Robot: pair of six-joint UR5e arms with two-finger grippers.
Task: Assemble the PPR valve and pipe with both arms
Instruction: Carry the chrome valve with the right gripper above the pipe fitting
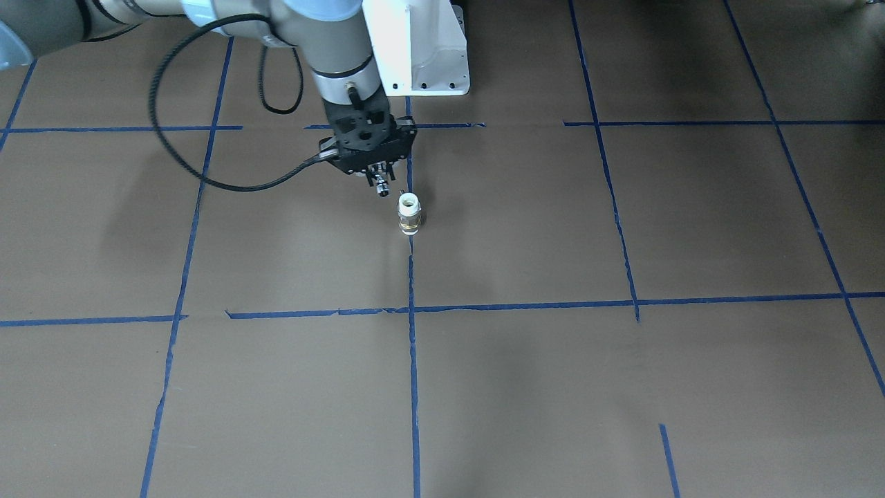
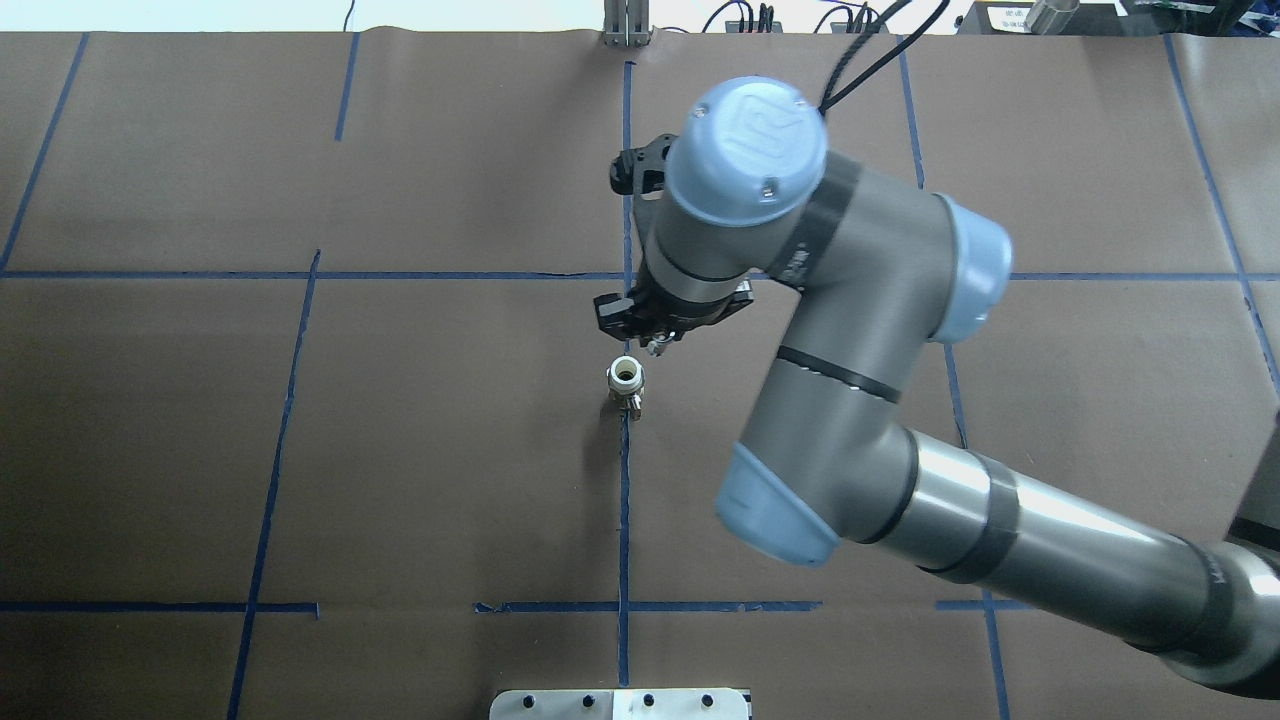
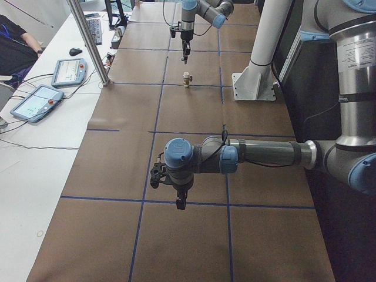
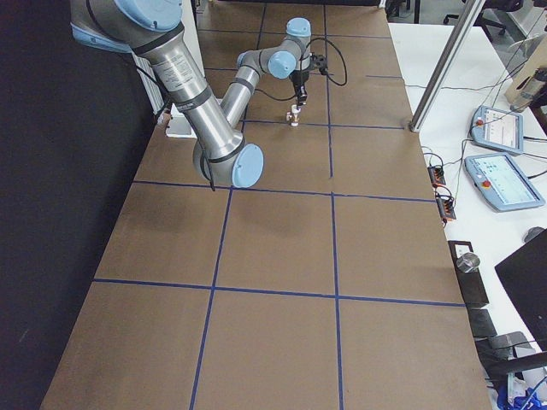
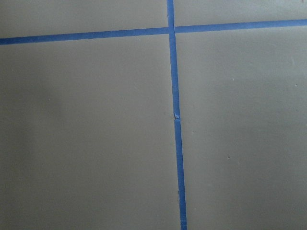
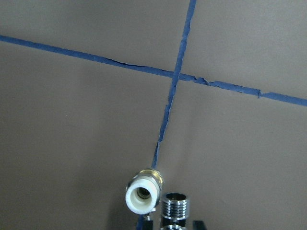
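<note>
- Two materials make the PPR valve (image 1: 409, 214): white plastic ends and a brass band; it stands upright on blue tape (image 1: 413, 290).
- The right gripper (image 1: 379, 176) pinches the pipe (image 1: 382, 188), shiny threaded chrome, just beside the valve, not touching.
- The left gripper (image 3: 181, 204) is well apart; its opening cannot be told.

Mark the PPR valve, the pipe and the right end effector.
PPR valve (image 6: 142, 194): right wrist view, on its white open end.
pipe (image 6: 175, 206): right wrist view, on its threaded chrome end.
right end effector (image 1: 380, 177): front-facing view, midway between its fingertips.
</note>
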